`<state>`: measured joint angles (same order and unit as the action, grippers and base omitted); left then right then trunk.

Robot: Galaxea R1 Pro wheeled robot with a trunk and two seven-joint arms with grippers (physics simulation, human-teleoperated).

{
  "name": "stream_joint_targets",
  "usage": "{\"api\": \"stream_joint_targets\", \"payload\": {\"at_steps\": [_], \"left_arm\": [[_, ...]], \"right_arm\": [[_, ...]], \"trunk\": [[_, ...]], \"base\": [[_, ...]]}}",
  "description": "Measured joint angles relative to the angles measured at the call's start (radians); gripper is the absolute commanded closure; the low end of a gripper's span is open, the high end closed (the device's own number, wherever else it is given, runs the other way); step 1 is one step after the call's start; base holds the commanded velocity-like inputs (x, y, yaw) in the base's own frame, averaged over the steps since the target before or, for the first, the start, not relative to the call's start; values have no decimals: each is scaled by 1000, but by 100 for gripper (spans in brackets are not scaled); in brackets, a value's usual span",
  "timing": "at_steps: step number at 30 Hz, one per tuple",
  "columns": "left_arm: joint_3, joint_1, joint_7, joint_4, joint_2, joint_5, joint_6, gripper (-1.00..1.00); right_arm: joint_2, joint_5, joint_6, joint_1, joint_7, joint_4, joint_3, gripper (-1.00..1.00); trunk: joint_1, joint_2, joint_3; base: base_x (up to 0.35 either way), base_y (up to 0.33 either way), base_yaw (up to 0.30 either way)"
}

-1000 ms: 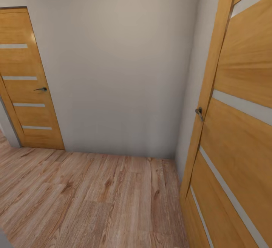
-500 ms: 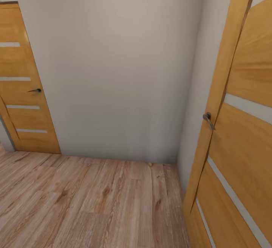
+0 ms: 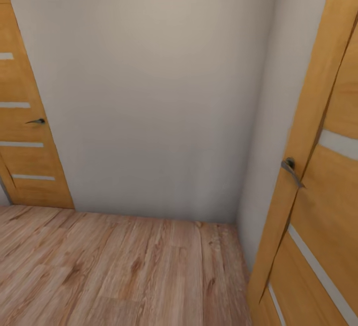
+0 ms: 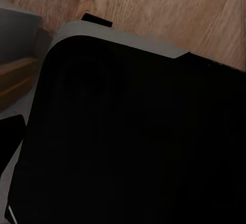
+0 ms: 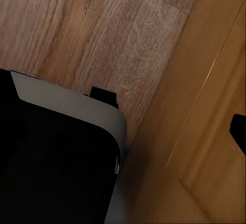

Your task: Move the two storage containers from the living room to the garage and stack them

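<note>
My left wrist camera looks at a black, grey-edged rounded body panel (image 4: 128, 137); right wrist camera sees the same dark panel's corner (image 5: 56, 157). Can't judge either gripper's finger state.

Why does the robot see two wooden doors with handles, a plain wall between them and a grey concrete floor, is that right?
Almost. The floor is light wood planks, not grey concrete, as the head view shows. The rest holds: one wooden door at the left, another door at the right, each with a handle, and a plain wall between them.
</note>
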<state>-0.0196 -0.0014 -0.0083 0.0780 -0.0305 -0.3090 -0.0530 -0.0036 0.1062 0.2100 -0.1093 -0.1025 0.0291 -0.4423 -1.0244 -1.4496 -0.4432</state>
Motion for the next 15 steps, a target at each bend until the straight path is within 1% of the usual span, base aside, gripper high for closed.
{"api": "stream_joint_targets", "payload": {"at_steps": [15], "left_arm": [[1, 0, 0, 0, 0, 0, 0, -100]], "right_arm": [[2, -10, -4, 0, 0, 0, -4, -100]], "trunk": [[0, 0, 0]], "base": [[319, 0, 0]]}}
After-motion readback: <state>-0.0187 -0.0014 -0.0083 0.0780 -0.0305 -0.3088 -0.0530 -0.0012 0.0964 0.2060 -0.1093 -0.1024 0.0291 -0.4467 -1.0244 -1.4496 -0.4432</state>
